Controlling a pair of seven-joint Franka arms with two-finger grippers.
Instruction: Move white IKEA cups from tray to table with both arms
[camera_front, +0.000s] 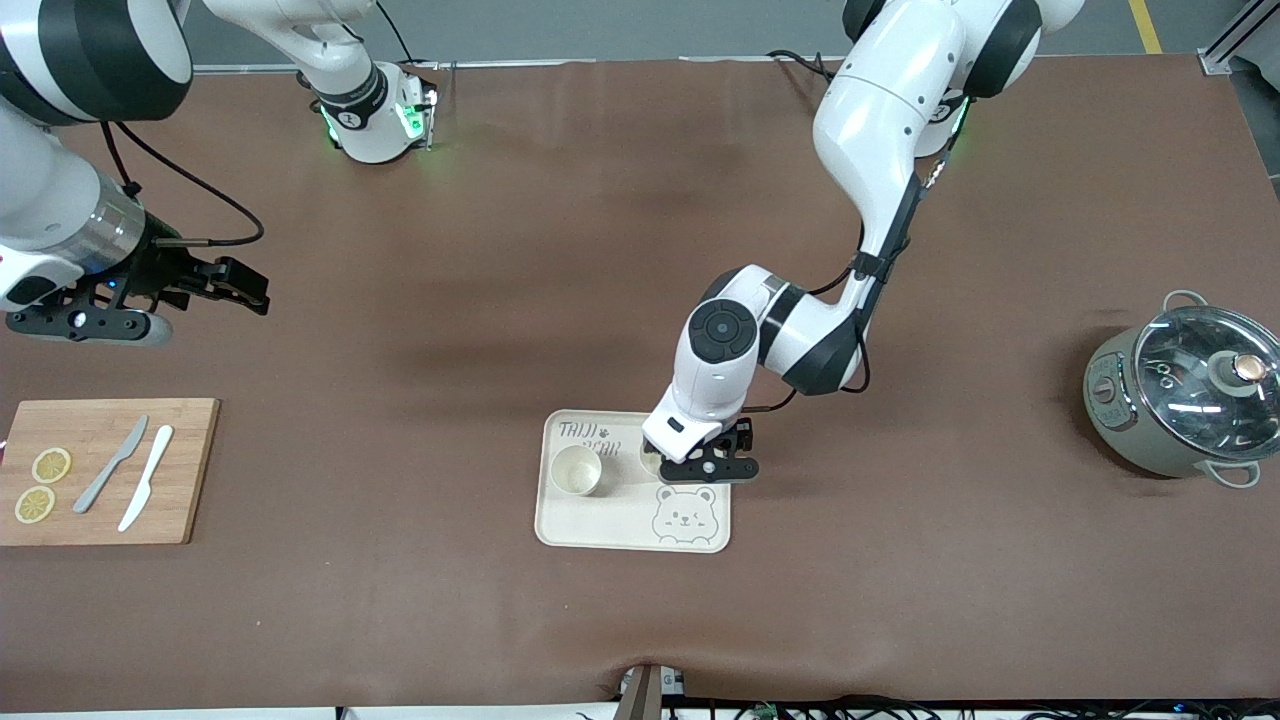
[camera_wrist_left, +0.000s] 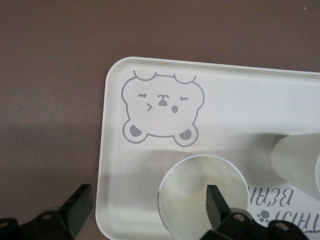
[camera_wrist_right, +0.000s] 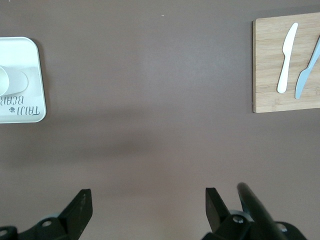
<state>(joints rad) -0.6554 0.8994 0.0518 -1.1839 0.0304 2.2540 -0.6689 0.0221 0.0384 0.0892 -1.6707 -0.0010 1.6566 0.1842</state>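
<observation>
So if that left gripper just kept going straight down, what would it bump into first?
Most likely the white cup right under the left gripper: one open finger points into its mouth, the other outside its rim. Depth is hard to judge.

A brown worktop (camera_front: 600, 250) carried three things. A bear tray (camera_front: 610, 520) lay near the middle, toward the front camera. A wooden board (camera_front: 180, 480) sat at the right arm's end, and a lidded pot (camera_front: 1180, 400) at the left arm's end.

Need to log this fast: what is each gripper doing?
Left gripper: open, straddling a white cup's rim.
Right gripper: open, empty.
</observation>
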